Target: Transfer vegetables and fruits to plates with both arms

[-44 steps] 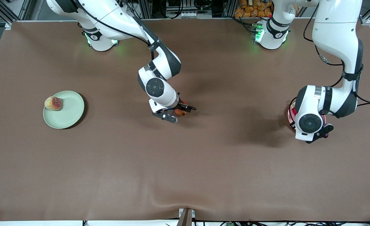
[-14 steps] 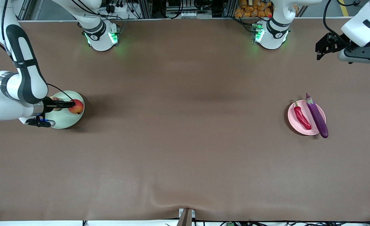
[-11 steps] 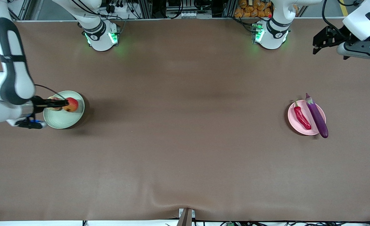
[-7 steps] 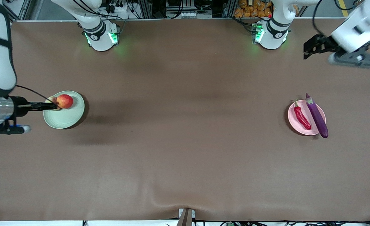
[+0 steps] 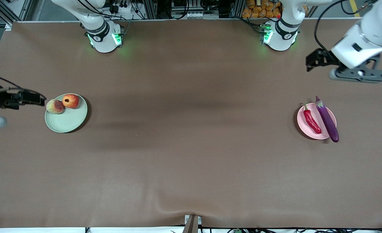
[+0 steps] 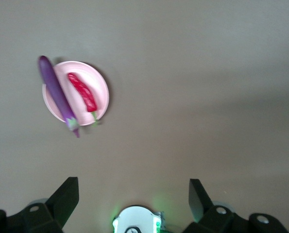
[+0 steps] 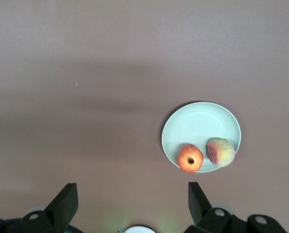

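The pale green plate (image 5: 68,120) (image 7: 201,124) lies toward the right arm's end of the table. On it sit a red-orange pomegranate (image 5: 70,101) (image 7: 190,158) and a paler peach (image 5: 55,106) (image 7: 220,151), side by side. At the left arm's end, the pink plate (image 5: 320,133) (image 6: 99,85) carries a red chili pepper (image 5: 312,121) (image 6: 82,91) and a purple eggplant (image 5: 327,119) (image 6: 57,94) that overhangs its rim. My right gripper (image 5: 40,99) (image 7: 132,190) hangs open and empty just off the green plate. My left gripper (image 5: 309,62) (image 6: 133,187) is open and empty, high over the table between its base and the pink plate.
Both arm bases (image 5: 104,35) (image 5: 280,35) glow green along the table's edge farthest from the front camera. Orange items (image 5: 259,8) are stacked past that edge. The brown cloth has a small ridge (image 5: 191,210) at the edge nearest the camera.
My right gripper has drawn back off the green plate toward its end of the table, leaving the pomegranate beside the peach. My left gripper has drifted higher and back toward its base.
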Available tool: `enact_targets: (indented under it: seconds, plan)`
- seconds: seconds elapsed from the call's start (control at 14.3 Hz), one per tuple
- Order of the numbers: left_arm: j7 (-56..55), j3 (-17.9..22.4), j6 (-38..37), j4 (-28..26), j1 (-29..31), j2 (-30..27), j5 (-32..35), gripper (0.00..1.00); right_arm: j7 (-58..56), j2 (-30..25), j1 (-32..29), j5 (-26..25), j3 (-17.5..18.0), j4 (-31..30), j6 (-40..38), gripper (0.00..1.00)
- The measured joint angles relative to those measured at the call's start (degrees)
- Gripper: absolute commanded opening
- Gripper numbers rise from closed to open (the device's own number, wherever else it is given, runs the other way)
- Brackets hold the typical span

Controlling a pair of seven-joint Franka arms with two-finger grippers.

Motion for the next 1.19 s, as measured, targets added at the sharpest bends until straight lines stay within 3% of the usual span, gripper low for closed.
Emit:
enact_targets:
  seconds: [0.21,0.49,0.84,1.19]
  plan:
    - [0.6,0.4,0.2,2.2,4.0,2.2,0.7,1.0,0.8,-3.3,0.0,-2.0,0.3,1.4,-5.5,1.0]
    - [0.3,-0.5,0.7,2.5,3.7,2.6,0.7,1.0,1.2,-9.2,-0.7,-2.1,-1.0,2.3,-9.5,1.0]
    - [0.3,-0.7,0.6,2.6,3.7,2.6,0.8,1.0,1.4,-16.4,-0.2,-2.1,-1.8,-10.2,-0.6,1.0]
    - [0.3,-2.3,0.6,2.6,3.7,2.2,0.8,1.0,1.3,-17.5,3.0,-1.9,-6.5,-12.6,1.5,1.0]
